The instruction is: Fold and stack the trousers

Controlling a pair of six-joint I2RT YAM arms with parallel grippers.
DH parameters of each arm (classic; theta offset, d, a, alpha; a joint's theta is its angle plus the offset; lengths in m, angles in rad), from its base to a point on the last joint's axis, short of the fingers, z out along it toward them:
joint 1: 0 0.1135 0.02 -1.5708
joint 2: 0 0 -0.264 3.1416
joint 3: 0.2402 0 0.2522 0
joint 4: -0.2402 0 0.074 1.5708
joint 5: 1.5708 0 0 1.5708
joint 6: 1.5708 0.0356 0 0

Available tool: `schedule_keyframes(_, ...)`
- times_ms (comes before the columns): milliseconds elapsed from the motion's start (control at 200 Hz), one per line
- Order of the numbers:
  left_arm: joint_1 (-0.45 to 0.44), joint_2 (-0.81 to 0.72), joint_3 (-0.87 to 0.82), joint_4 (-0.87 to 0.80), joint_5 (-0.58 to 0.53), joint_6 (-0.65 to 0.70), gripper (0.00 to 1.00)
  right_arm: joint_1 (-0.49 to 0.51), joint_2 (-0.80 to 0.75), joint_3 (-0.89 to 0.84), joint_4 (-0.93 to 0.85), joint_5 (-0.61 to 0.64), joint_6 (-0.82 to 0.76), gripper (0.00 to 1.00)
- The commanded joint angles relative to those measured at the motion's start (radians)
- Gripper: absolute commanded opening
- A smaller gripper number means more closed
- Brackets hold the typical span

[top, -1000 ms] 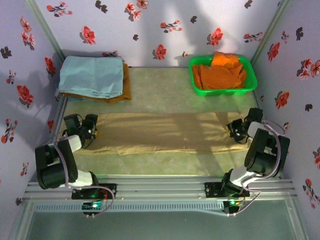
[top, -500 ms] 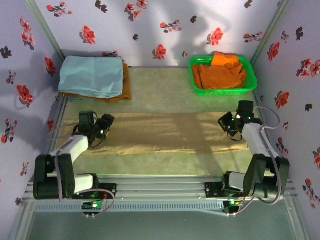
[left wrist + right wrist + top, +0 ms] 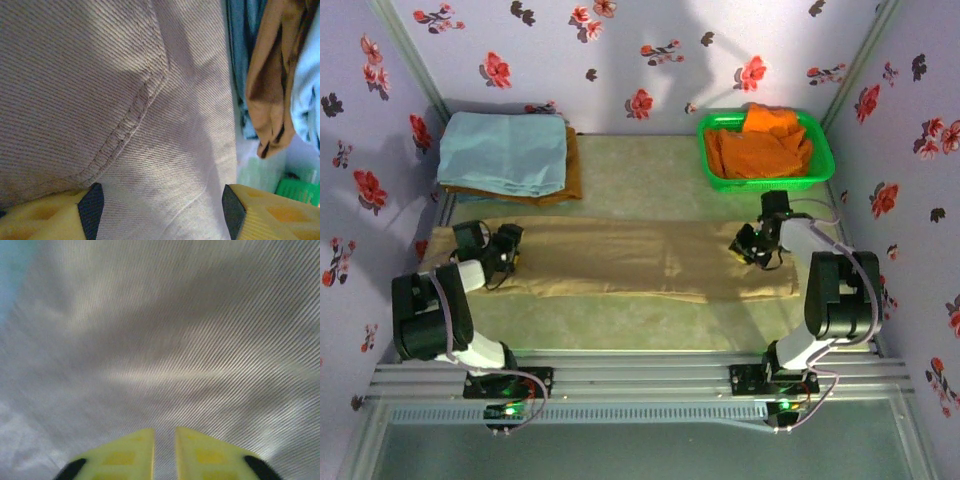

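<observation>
The tan trousers lie stretched out in a long flat band across the middle of the table. My left gripper sits low over their left end. It is open, with its yellow fingers wide apart and the cloth with a stitched seam spread between them. My right gripper rests on the right part of the trousers. Its fingers are nearly together, with a thin strip of the tan cloth in the narrow gap.
A folded light blue cloth lies on a brown garment at the back left, and both hang close in the left wrist view. A green basket of orange garments stands at the back right. Flowered walls close in three sides.
The right gripper has moved left and away from the trousers' right end onto the cloth. The left gripper went right, then back to the left end. The trousers have shifted slightly left.
</observation>
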Motion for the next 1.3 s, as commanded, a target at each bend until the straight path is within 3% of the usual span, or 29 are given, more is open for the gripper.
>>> schedule_keyframes(0,0.033,0.009,0.021,-0.207,-0.079,0.108,0.7,-0.033,0.021,0.098,-0.1,0.11,-0.096,0.45)
schedule_keyframes(110,0.029,-0.065,0.024,-0.246,-0.108,0.127,0.71,-0.085,0.023,0.127,-0.151,0.218,-0.134,0.61)
schedule_keyframes(255,-0.002,-0.145,0.042,-0.296,-0.108,0.14,0.78,-0.196,0.026,0.072,-0.156,0.288,-0.115,0.72)
schedule_keyframes(515,-0.118,-0.226,0.016,-0.307,-0.067,0.115,0.8,-0.236,0.058,-0.03,-0.162,0.339,-0.073,0.74)
schedule_keyframes(635,-0.12,-0.274,-0.013,-0.312,-0.054,0.114,0.8,-0.236,0.106,-0.051,-0.137,0.266,-0.066,0.59)
schedule_keyframes(780,-0.12,-0.326,-0.022,-0.336,-0.04,0.116,0.8,-0.238,0.107,-0.055,-0.12,0.237,-0.058,0.14)
schedule_keyframes(845,-0.12,-0.345,-0.019,-0.355,-0.038,0.124,0.8,-0.238,0.093,-0.05,-0.115,0.221,-0.051,0.0)
schedule_keyframes(1170,-0.121,-0.409,-0.006,-0.417,-0.026,0.131,0.8,-0.305,-0.104,0.026,-0.195,0.3,-0.013,0.0)
schedule_keyframes(1295,-0.142,-0.406,0.005,-0.427,-0.021,0.143,0.8,-0.243,-0.162,0.078,-0.237,0.302,0.001,0.0)
